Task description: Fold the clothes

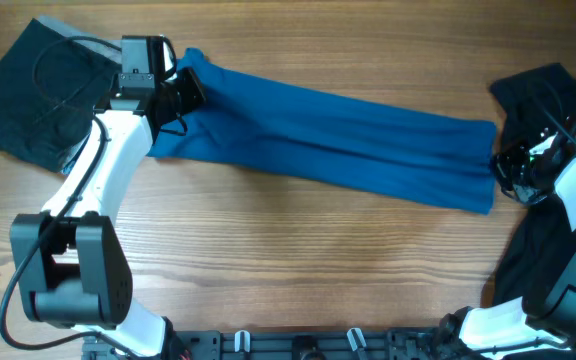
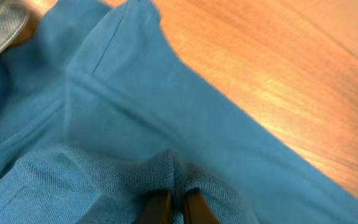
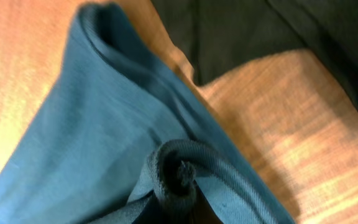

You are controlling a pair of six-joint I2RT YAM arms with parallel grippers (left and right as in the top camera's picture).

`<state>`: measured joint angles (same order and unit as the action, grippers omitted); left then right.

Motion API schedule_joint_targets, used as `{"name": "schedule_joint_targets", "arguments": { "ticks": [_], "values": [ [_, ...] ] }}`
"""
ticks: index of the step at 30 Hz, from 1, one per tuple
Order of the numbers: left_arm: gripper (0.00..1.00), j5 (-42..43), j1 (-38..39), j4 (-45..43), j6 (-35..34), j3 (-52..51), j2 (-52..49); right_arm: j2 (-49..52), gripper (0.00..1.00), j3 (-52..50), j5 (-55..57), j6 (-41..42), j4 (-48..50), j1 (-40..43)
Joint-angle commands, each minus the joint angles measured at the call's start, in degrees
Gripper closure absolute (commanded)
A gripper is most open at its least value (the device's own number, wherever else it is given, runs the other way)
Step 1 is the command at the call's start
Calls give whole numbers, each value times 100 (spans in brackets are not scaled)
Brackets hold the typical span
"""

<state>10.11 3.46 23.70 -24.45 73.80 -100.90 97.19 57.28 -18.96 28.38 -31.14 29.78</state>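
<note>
A blue garment [image 1: 338, 140] lies stretched in a long band across the wooden table, folded lengthwise. My left gripper [image 1: 190, 88] holds its left end, and in the left wrist view the fingertips [image 2: 159, 208] pinch a bunched fold of blue knit cloth [image 2: 135, 124]. My right gripper [image 1: 505, 165] holds the right end. In the right wrist view a rolled edge of the blue cloth [image 3: 176, 177] is clamped between the jaws, with the rest of the fabric [image 3: 98, 124] hanging away to the left.
A dark garment [image 1: 33, 90] lies at the table's far left, under the left arm's cable. Another dark garment [image 1: 543, 85] is heaped at the right edge, also seen in the right wrist view [image 3: 253, 31]. Bare wood [image 1: 318, 260] runs along the front.
</note>
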Motion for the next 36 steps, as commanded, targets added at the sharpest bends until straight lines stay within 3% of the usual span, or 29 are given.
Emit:
{"name": "schedule_joint_targets", "arguments": {
  "ticks": [1, 2, 3, 4, 5, 6, 7, 8, 12, 15, 20, 21, 22, 23, 25, 30, 36],
  "values": [
    [96, -188, 57, -199, -20, 79, -153, 85, 94, 98, -216, 76, 225, -28],
    [96, -188, 79, -221, -22, 79, -192, 85, 89, 98, -216, 79, 245, -31],
    [94, -188, 94, -221, -22, 79, -238, 85, 68, 98, -267, 57, 245, -33],
    [86, -186, 105, -197, -20, 79, -289, 85, 36, 98, -321, 0, 247, -31],
    [62, -186, 116, -164, -20, 79, -328, 85, 27, 101, -321, -59, 245, -26],
    [43, -188, 116, -155, -13, 79, -337, 83, 26, 101, -339, -214, 245, -17],
    [28, -190, 114, -162, 28, 79, -334, 70, 26, 101, -343, -442, 203, -7],
    [22, -186, 87, -164, 50, 81, -317, 20, 25, 101, -365, -654, 83, 4],
    [20, -186, -85, 671, 485, 348, -103, -542, 25, 101, -367, -1150, -573, 2],
    [24, -166, -107, 1624, 686, 439, 72, -1270, 24, 101, -487, -1209, -1062, 2],
    [66, -164, -96, 2173, 756, 280, -81, -1556, 29, 20, -761, -1510, -1589, -334],
    [64, -192, -103, 2221, 785, 280, -90, -1473, 28, -87, -616, -1443, -1589, -461],
    [36, -205, -114, 2199, 879, 280, -90, -1320, 12, -212, -289, -1427, -1545, -568],
    [23, -208, -114, 2190, 933, 280, -90, -1113, 1, -275, 313, -1427, -1482, -588],
    [20, -219, -111, 2181, 1189, 280, -111, -737, 1, -275, 933, -1233, -1084, -459],
    [27, -826, -114, 2253, 1379, 280, -319, -184, 4, -275, 905, -1327, 133, -181],
    [21, -1150, -295, 2343, 1375, 280, -348, 476, 8, -275, 92, -1488, 752, -184]
  ]
}}
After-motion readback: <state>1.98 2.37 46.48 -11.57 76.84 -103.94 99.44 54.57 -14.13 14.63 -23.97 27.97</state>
